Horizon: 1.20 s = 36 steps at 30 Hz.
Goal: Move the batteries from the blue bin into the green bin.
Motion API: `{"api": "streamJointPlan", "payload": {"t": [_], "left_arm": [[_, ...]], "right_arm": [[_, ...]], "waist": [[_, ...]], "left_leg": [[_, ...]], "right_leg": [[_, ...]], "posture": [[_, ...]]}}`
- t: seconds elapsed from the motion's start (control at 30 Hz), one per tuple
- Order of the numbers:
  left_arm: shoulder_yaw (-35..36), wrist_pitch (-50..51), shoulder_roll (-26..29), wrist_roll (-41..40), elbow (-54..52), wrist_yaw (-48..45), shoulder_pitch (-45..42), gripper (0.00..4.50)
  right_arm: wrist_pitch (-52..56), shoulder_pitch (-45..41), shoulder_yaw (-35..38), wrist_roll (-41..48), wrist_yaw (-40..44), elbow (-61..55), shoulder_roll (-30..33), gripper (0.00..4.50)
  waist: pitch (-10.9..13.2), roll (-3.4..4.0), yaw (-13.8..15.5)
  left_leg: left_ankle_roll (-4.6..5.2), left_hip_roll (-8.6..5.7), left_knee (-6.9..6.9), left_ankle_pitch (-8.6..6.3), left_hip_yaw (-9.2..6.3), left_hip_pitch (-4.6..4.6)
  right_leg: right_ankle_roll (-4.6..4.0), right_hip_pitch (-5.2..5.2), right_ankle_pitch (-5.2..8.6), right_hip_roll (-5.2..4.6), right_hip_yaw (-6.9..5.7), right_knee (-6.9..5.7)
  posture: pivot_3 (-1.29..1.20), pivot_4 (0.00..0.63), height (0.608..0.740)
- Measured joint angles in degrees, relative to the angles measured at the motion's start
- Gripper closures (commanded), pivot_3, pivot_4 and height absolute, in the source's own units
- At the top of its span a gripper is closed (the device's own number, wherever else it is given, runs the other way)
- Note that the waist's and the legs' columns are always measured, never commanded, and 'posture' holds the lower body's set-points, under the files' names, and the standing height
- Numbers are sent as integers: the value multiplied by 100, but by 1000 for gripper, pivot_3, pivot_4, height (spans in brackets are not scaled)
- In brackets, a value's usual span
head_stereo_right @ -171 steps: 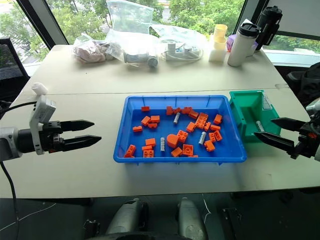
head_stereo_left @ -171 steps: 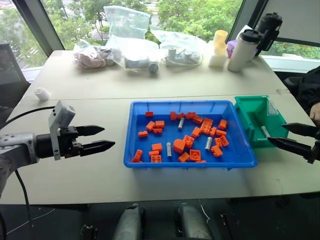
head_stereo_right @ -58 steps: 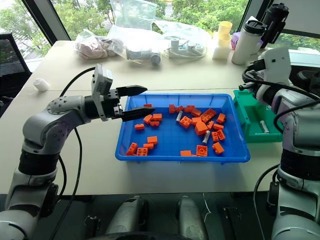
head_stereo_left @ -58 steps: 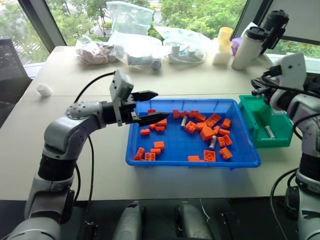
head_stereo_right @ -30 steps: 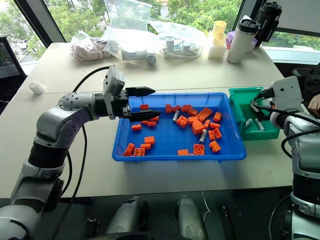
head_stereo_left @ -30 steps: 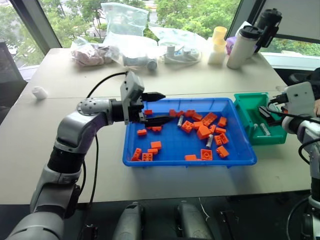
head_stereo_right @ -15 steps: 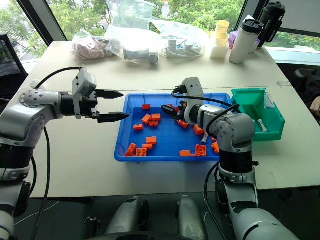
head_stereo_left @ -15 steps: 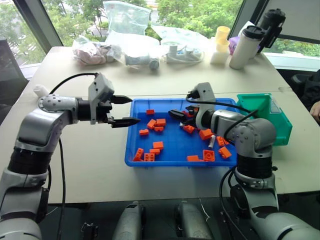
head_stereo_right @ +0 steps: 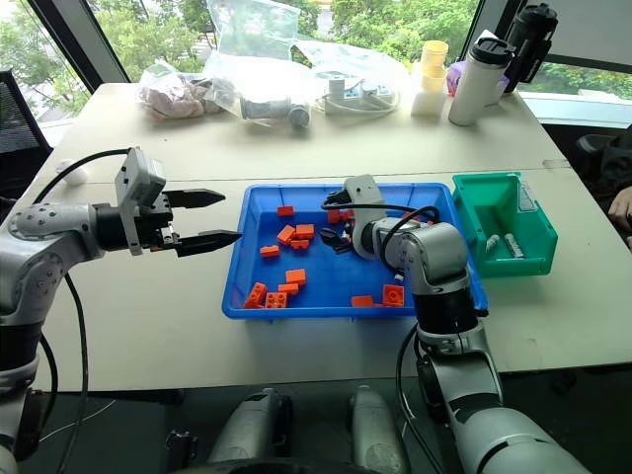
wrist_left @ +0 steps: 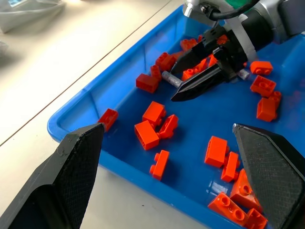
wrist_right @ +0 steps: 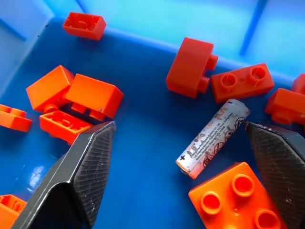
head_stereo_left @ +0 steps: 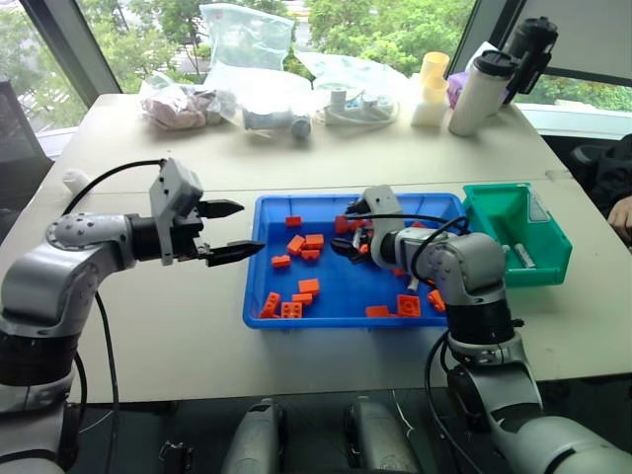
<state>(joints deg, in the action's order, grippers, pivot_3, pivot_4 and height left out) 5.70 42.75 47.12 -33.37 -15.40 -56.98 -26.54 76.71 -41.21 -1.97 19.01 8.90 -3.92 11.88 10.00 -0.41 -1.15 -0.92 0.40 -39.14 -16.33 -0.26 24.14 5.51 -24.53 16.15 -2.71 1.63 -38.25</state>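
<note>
Over the far middle of the blue bin [head_stereo_left: 259, 298], the right hand [head_stereo_left: 346, 237] reaches in low, tilted down, its fingers spread wide with one battery [wrist_right: 212, 138] lying loose between them among orange bricks [head_stereo_left: 299, 243]. Just off the bin's left rim, the left hand [head_stereo_left: 235, 229] hovers above the tabletop [head_stereo_left: 138, 326], pointing toward the bin, fingers wide and empty. Right of the blue bin, the green bin [head_stereo_right: 529, 261] holds two batteries [head_stereo_right: 513, 245].
</note>
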Motion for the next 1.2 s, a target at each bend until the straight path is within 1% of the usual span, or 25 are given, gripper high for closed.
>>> {"api": "streamJointPlan", "payload": {"t": [0.03,0.1,0.27,0.3,0.47,0.53,0.57,0.67,0.7,0.73,0.8,0.9,0.97,1.07,1.2], "left_arm": [[-21,31,0,-13,-35,-1,11,0],[-45,46,-25,-38,-54,16,10,0],[-48,47,-102,-44,-53,86,-20,0],[-51,47,-110,-45,-53,89,-20,0],[-99,46,-132,-46,-53,93,-24,0],[-144,47,-163,-65,-51,77,-56,0],[-165,47,-223,-99,-49,72,-102,0],[-200,37,-531,-169,-16,120,-305,0],[-251,12,-823,-221,14,200,-481,0],[-309,4,-1078,-264,6,253,-611,0],[-415,32,-1368,-378,-6,333,-743,0],[-652,-15,-1654,-360,47,363,-875,0],[-912,-197,-1795,-198,204,339,-961,0],[-1213,-403,-1902,43,440,279,-1024,0],[-1384,-583,-1923,187,630,179,-1112,0]], "right_arm": [[-12,-36,3,-38,-32,50,-34,631],[-63,-96,-1,-123,-79,194,-63,1466],[-240,-138,-27,-309,-123,398,-87,4104],[-243,-154,-39,-315,-120,416,-90,4456],[-219,-165,51,-291,-81,297,-183,4469],[-225,-172,339,-96,11,-187,-206,4469],[-224,-220,612,55,66,-553,-212,4469],[-259,-408,1281,394,194,-1488,-108,4469],[-269,-350,1436,484,305,-1852,215,4469],[-285,-215,1494,519,453,-2122,677,4469],[-290,81,1814,538,693,-2429,1532,4469],[-343,526,2315,474,859,-2409,2296,4469],[-558,1041,2427,323,933,-2289,2718,4469],[-850,1603,2523,104,897,-1992,2807,4469],[-1160,1897,2695,-99,686,-1587,2777,4469]], "waist": [[0,-1,0],[-1,-1,-1],[-1,-1,-1],[-1,-1,-2],[0,0,-4],[1,1,2],[1,1,22],[-1,-2,63],[-1,-2,114],[-1,-2,173],[-2,-3,182],[-2,-3,128],[-2,-4,102],[-2,-1,-6],[-2,1,-8]], "left_leg": [[0,0,0,0,0,-2],[0,0,0,0,0,-5],[0,1,0,0,0,-6],[0,1,0,0,0,-6],[0,2,2,0,0,-7],[0,2,2,0,0,-3],[0,2,1,0,-2,0],[0,-2,0,0,-7,1],[0,-8,-1,0,-14,1],[1,-12,-2,0,-14,2],[6,-24,-2,-3,-9,4],[7,-22,-1,-4,-3,-3],[6,-21,1,-4,-5,-8],[7,-6,4,-3,7,-20],[7,5,9,-3,12,-30]], "right_leg": [[0,1,0,0,0,0],[0,2,0,1,0,-1],[0,3,0,1,0,-1],[0,3,0,2,0,-1],[0,3,0,3,0,-2],[0,0,0,2,0,-1],[0,0,0,1,-1,-1],[0,6,0,-4,-6,3],[0,14,0,-9,-12,9],[0,16,0,-12,-12,13],[0,20,0,-21,-8,21],[1,19,-1,-18,-3,19],[1,20,0,-7,-3,16],[1,20,0,6,11,7],[0,20,0,15,20,4]], "posture": [[0,150,740],[0,150,740],[0,150,740],[0,150,740],[0,150,740],[0,150,740],[0,150,740],[0,150,740],[0,150,740],[0,150,740],[0,150,740],[0,150,740],[0,150,740],[0,150,740],[0,150,740]]}}
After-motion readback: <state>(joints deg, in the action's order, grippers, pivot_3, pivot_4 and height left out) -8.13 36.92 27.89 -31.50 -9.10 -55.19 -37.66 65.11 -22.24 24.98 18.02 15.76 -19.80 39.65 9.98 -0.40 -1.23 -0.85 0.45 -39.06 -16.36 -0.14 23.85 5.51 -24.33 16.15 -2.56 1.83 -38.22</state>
